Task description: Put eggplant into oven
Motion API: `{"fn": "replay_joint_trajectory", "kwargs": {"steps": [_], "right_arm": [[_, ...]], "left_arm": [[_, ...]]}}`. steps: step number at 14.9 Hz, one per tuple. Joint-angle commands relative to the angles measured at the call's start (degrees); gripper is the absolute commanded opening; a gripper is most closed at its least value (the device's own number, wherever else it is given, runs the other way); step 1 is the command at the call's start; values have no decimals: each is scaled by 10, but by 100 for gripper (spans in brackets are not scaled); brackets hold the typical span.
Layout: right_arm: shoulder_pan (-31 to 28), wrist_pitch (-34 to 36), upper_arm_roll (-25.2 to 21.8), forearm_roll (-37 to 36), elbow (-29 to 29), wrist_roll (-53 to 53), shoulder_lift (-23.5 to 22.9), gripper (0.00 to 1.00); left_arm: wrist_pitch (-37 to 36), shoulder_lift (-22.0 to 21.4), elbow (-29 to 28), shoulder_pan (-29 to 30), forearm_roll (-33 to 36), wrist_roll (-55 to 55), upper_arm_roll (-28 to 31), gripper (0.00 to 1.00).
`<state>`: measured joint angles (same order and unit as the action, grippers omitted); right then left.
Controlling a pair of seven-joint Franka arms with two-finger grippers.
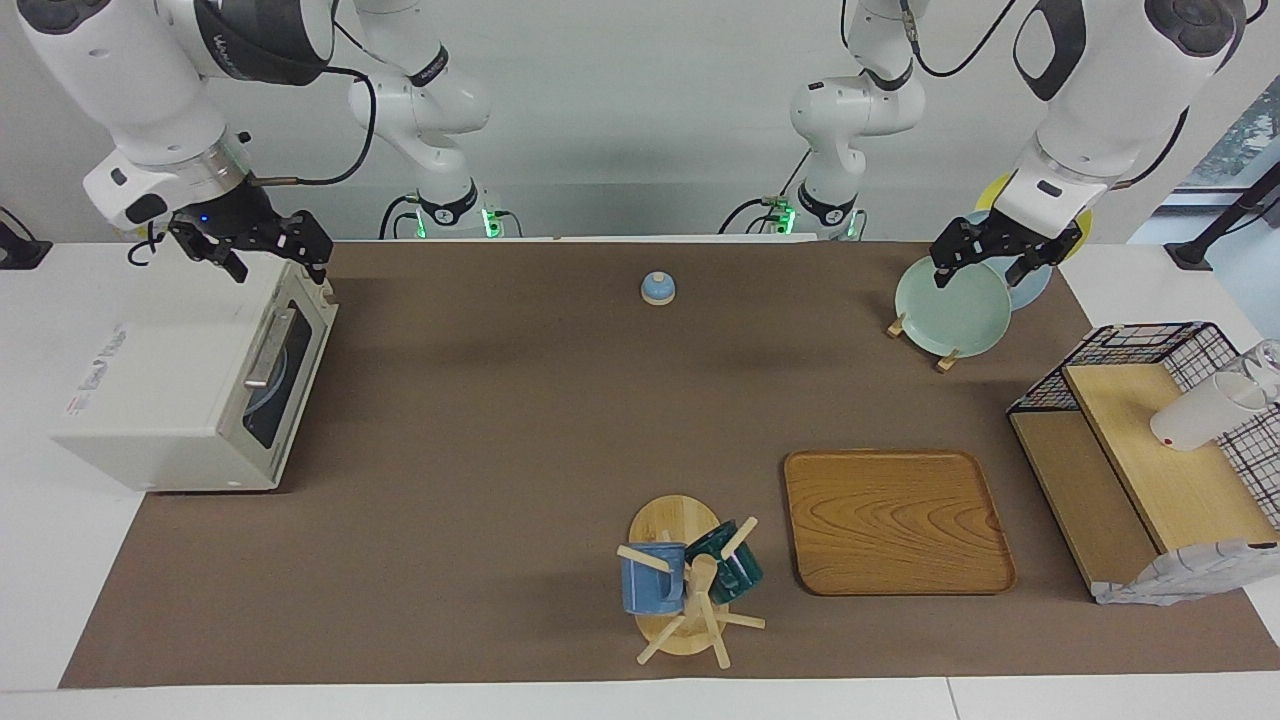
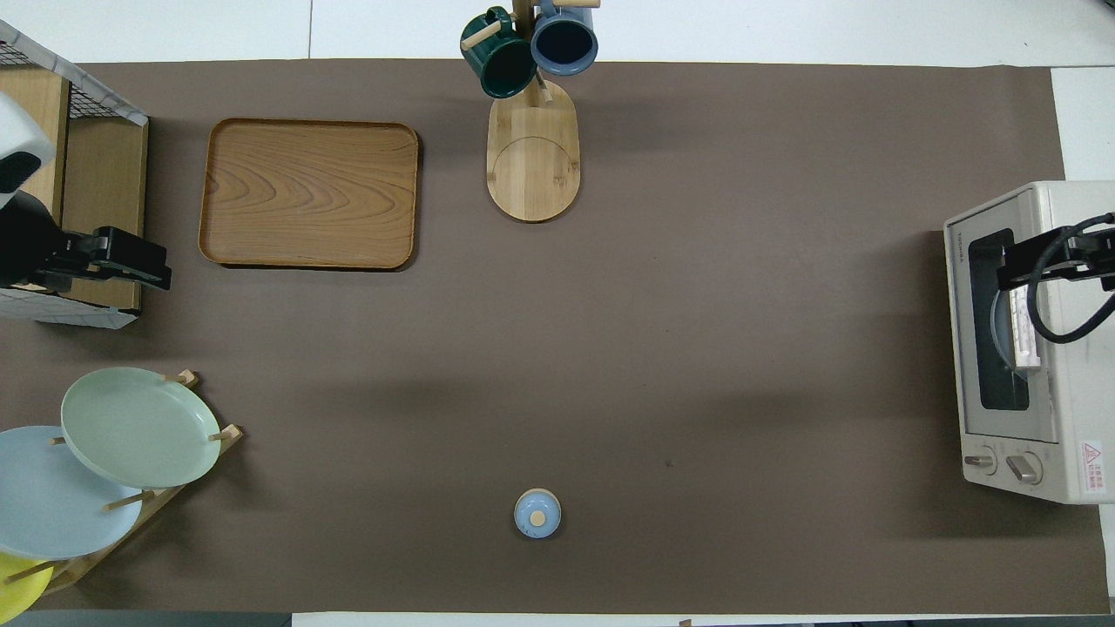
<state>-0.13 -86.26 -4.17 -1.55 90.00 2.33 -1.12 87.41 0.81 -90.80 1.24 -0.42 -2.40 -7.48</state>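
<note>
The eggplant is not in view in either view. The off-white oven [image 1: 150,400] stands at the right arm's end of the table with its glass door [image 1: 285,360] shut; it also shows in the overhead view [image 2: 1067,366]. My right gripper [image 1: 275,262] hangs open and empty over the oven's top edge above the door, and shows in the overhead view [image 2: 1015,268]. My left gripper [image 1: 985,262] is open and empty near the plate rack at the left arm's end, and shows in the overhead view [image 2: 144,266].
A green plate [image 1: 952,305] with blue and yellow plates stands in a wooden rack. A wooden tray [image 1: 895,520], a mug tree [image 1: 690,580] with two mugs, a small blue domed lid [image 1: 657,288] and a wire shelf [image 1: 1150,450] with a white cup are on the table.
</note>
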Motion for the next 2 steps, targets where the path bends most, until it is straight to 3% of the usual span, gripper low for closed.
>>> {"fn": "replay_joint_trajectory", "kwargs": {"steps": [1,2], "right_arm": [[-4,-8,1,10,-1,-7,2,100],[-4,-8,1,10,-1,-7,2,100]], "left_arm": [[9,-16,-18,10,8,7,-5,100],[9,-16,-18,10,8,7,-5,100]]}}
